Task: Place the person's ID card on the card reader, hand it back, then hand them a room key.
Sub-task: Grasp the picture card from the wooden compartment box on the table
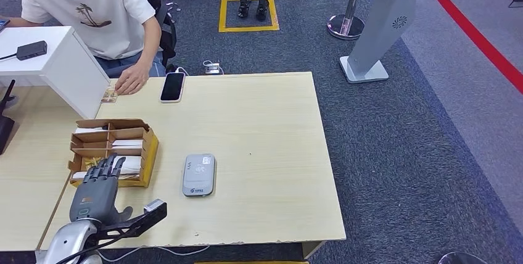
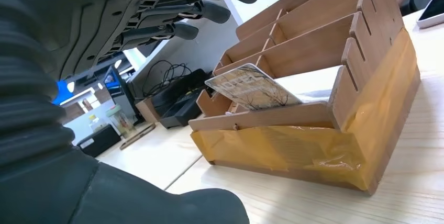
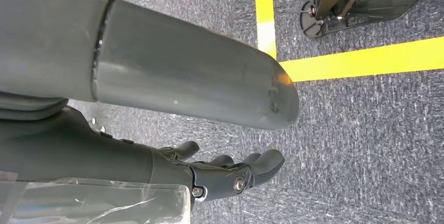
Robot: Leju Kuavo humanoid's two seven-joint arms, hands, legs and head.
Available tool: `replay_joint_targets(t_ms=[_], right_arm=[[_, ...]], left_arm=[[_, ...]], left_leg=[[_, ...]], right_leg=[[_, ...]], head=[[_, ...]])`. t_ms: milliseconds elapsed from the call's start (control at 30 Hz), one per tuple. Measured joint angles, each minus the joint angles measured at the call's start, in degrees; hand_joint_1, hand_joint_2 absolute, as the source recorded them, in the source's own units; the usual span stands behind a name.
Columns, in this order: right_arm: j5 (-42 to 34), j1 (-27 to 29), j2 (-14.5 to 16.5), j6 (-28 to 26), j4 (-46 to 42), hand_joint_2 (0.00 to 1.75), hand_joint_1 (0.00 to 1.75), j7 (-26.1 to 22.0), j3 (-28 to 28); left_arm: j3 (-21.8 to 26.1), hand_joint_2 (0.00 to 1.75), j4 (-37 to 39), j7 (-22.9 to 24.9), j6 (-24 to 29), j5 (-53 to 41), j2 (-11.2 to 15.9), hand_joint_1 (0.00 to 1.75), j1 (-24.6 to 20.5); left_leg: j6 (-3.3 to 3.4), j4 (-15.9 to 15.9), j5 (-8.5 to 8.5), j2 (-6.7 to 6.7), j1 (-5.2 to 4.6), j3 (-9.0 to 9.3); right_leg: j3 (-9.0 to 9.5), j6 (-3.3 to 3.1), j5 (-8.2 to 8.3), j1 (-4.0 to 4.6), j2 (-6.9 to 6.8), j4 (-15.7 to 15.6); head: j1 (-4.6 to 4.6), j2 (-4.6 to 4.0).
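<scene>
Nearest of all, the left hand (image 1: 98, 187) hovers over the tabletop's (image 1: 265, 153) near left part, fingers spread and holding nothing, their tips reaching over the near compartment of the wooden card box (image 1: 111, 151). Seen from the left wrist, a printed room key card (image 2: 251, 85) leans tilted in that near compartment, just ahead of the fingertips (image 2: 209, 9) and not yet touched.

By that, the step in hand looks like the last one, fetching a room key, though whether the ID has already been read and returned cannot be told. The next move calls for lowering the fingers into the compartment, pinching the card's raised edge and lifting it clear of the low front wall, which is the thing most likely to catch it.

Right of the box, well apart, the grey card reader (image 1: 198, 175) lies flat with nothing on it. Further on, at the far left edge, a small card (image 1: 110, 95), possibly the ID, lies under the person's hand (image 1: 131, 81), with a phone (image 1: 172, 86) just beside it. The person (image 1: 92, 11) sits beyond that edge.

The right hand (image 3: 230, 174) hangs by the robot's side above the carpet floor (image 3: 366, 130), fingers loosely apart, holding nothing.
</scene>
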Motion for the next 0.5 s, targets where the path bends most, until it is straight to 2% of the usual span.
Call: replay_joint_targets(t_ms=[500], right_arm=[[-0.2,0.0,0.0,0.0,0.0,0.0,0.0,0.3,0.0]], left_arm=[[5.0,1.75,-1.0,-0.3,0.1,-1.6,-2.5,0.0,1.3]], left_leg=[[0.0,0.0,-0.01,0.0,0.0,-0.01]], right_leg=[[0.01,0.0,0.0,0.0,0.0,0.0]], head=[[0.0,0.0]])
